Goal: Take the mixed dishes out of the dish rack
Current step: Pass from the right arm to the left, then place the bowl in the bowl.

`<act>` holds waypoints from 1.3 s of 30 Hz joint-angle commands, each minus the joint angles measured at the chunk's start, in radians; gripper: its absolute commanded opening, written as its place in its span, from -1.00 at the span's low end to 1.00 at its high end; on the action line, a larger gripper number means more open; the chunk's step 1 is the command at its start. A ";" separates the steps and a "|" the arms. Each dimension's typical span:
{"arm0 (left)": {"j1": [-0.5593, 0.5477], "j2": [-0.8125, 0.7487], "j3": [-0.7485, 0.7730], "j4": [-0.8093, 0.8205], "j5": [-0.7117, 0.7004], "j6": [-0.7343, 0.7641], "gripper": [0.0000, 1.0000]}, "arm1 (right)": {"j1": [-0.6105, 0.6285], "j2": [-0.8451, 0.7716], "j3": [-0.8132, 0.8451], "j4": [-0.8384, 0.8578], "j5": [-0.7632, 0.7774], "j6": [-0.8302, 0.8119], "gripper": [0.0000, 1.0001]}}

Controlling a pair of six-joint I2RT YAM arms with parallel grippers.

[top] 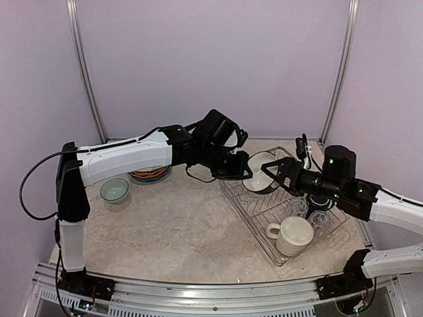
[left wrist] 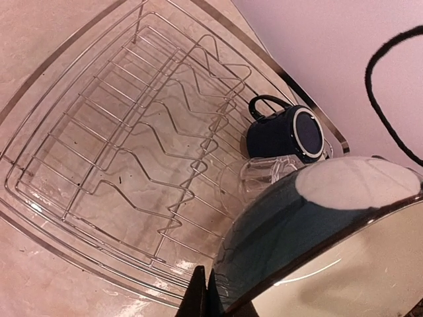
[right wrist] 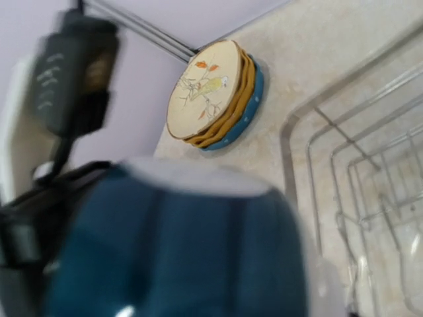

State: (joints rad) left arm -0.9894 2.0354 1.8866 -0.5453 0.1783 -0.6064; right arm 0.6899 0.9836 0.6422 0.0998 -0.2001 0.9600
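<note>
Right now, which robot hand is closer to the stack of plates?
Left. The left gripper, shut on the dark-blue bowl, hangs to the right of the stack of plates; the right gripper, open, is farther that way, beyond the bowl.

Beige marbled tabletop enclosed by lilac wall panels; metal uprights at rear corners; aluminium rail along near edge.

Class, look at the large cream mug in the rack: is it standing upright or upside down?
Upside down. In the top view the large cream mug shows its round base facing up, handle out sideways, inside the dish rack.
</note>
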 commanded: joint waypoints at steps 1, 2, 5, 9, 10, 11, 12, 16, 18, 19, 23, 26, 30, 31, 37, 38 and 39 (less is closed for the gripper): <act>0.030 -0.043 0.019 0.007 -0.063 -0.070 -1.00 | 0.011 -0.026 0.073 -0.070 0.020 -0.111 0.98; 0.034 -0.054 0.014 0.000 -0.072 -0.069 -1.00 | 0.011 -0.027 0.086 -0.089 0.025 -0.130 0.99; 0.053 -0.094 -0.017 -0.013 -0.085 -0.066 -1.00 | 0.010 -0.029 0.130 -0.146 0.035 -0.187 1.00; 0.090 -0.170 -0.041 -0.086 -0.146 -0.051 -1.00 | 0.010 -0.027 0.206 -0.214 0.059 -0.254 1.00; 0.102 -0.187 -0.051 -0.127 -0.169 -0.047 -1.00 | 0.011 -0.027 0.221 -0.233 0.076 -0.270 1.00; 0.122 -0.227 -0.069 -0.157 -0.208 -0.046 -1.00 | 0.010 -0.027 0.235 -0.254 0.093 -0.288 1.00; 0.143 -0.254 -0.093 -0.185 -0.233 -0.045 -1.00 | 0.010 -0.028 0.242 -0.269 0.112 -0.300 1.00; 0.258 -0.432 -0.233 -0.305 -0.305 -0.058 -1.00 | 0.010 -0.028 0.248 -0.303 0.159 -0.329 1.00; 0.344 -0.526 -0.307 -0.371 -0.310 -0.066 -1.00 | 0.007 -0.028 0.242 -0.305 0.165 -0.330 1.00; 0.396 -0.561 -0.346 -0.398 -0.305 -0.066 -1.00 | 0.008 -0.028 0.239 -0.303 0.164 -0.329 0.99; 0.608 -0.724 -0.504 -0.475 -0.292 -0.042 -1.00 | 0.004 -0.034 0.222 -0.291 0.161 -0.325 1.00; 0.785 -0.795 -0.598 -0.478 -0.253 -0.008 -1.00 | 0.003 -0.033 0.224 -0.296 0.161 -0.324 1.00; 0.956 -0.790 -0.664 -0.449 -0.134 0.010 -1.00 | 0.001 -0.038 0.223 -0.301 0.160 -0.316 1.00; 0.973 -0.776 -0.666 -0.449 -0.129 0.010 -1.00 | 0.001 -0.043 0.217 -0.300 0.162 -0.311 1.00; 0.982 -0.646 -0.659 -0.422 -0.197 -0.040 -1.00 | 0.002 -0.084 0.169 -0.284 0.167 -0.280 1.00; 0.982 -0.634 -0.654 -0.407 -0.207 -0.049 -1.00 | 0.001 -0.088 0.167 -0.285 0.170 -0.279 1.00; 0.982 -0.613 -0.649 -0.394 -0.215 -0.058 -1.00 | 0.001 -0.092 0.166 -0.287 0.172 -0.278 1.00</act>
State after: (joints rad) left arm -0.0120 1.3823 1.2175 -1.0225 -0.0257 -0.6300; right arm 0.6941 0.9192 0.8310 -0.1825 -0.0460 0.6643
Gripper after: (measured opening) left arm 0.040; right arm 0.997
